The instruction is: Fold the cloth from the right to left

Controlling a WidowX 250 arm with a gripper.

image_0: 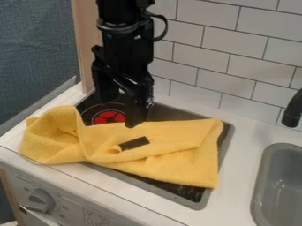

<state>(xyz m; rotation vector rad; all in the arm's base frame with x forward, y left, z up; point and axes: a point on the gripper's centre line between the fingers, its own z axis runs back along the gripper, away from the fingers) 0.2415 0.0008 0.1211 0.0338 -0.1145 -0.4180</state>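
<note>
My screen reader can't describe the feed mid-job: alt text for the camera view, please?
Yellow cloth, loosely folded, lies across a black toy stovetop, its left end bunched onto the counter. The end effector hangs over it near a red burner; a gray sink is at right.

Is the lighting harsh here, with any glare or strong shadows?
Camera view: light looks soft, with gentle shading in the folds of the yellow cloth, no strong glare on the tiled wall, and faint highlights on the black gripper.
</note>
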